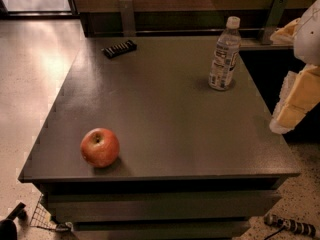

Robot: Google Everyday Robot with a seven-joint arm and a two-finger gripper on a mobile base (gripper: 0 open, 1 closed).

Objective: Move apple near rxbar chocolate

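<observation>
The apple (100, 147), red with yellowish patches, sits on the dark grey table (165, 114) near its front left corner. The rxbar chocolate (119, 48), a flat black bar with a row of light marks, lies at the table's far left. My gripper (295, 103), a white and yellowish shape, hangs off the table's right edge. It is far from the apple and holds nothing that I can see.
A clear plastic water bottle (224, 54) stands upright at the table's far right. A wall with metal brackets (127, 15) runs behind the table. Light floor lies to the left. A wire object (44, 216) and a cable (290, 226) lie on the floor in front.
</observation>
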